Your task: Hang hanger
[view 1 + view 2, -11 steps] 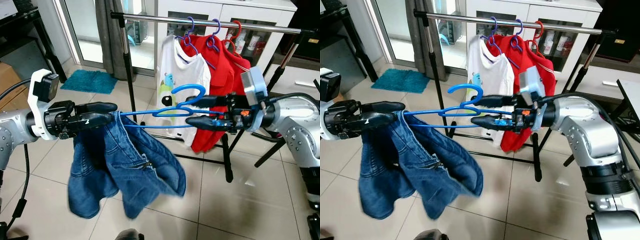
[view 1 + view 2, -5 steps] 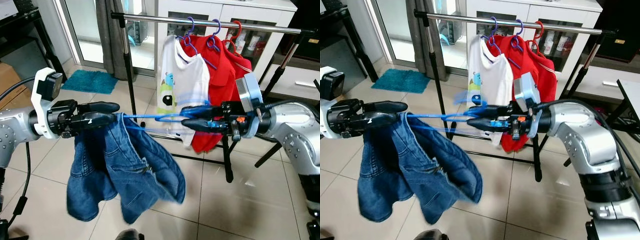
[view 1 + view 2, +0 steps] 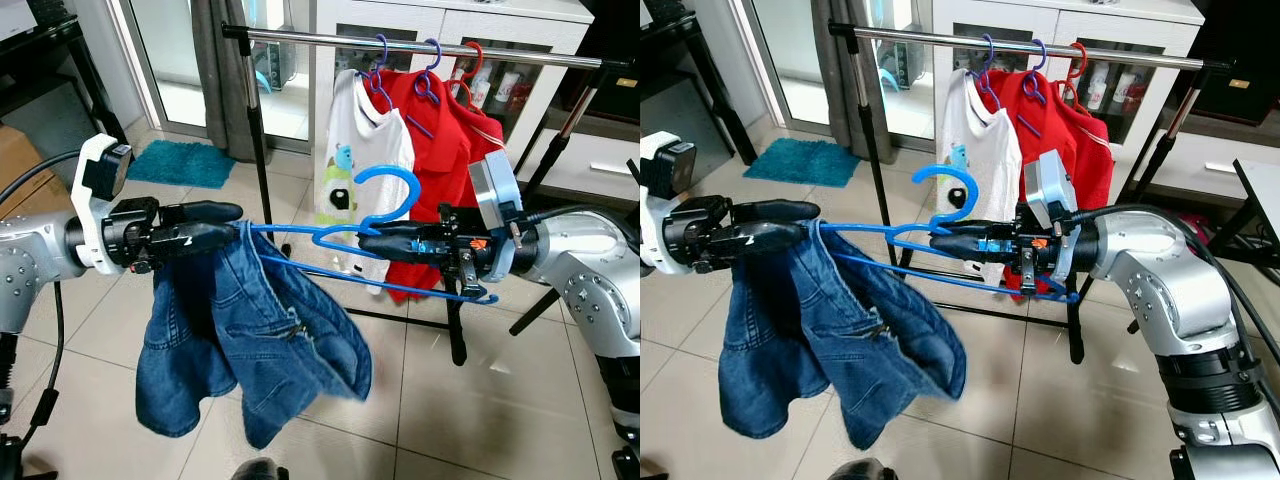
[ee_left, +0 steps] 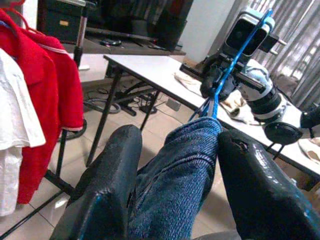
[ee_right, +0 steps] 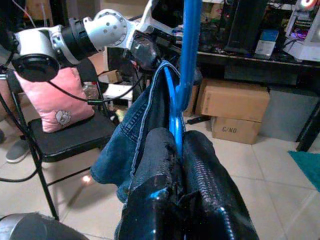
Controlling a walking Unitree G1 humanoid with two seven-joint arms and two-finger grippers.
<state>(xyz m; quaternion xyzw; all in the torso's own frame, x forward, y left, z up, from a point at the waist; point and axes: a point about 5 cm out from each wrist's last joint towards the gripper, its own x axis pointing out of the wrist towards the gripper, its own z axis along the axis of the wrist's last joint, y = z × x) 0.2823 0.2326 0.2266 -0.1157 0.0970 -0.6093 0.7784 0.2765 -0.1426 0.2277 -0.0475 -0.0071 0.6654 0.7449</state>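
Two grippers hold the load: left gripper (image 3: pixel 215 222) clamps jeans (image 3: pixel 250 340), right gripper (image 3: pixel 385 238) pinches hanger (image 3: pixel 380 215). Hanging remains; rail (image 3: pixel 420 45) at twelve o'clock.

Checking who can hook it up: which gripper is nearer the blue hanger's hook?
Right. The right gripper is shut on the blue hanger just below its hook; the left gripper clamps the jeans at the hanger's far end.
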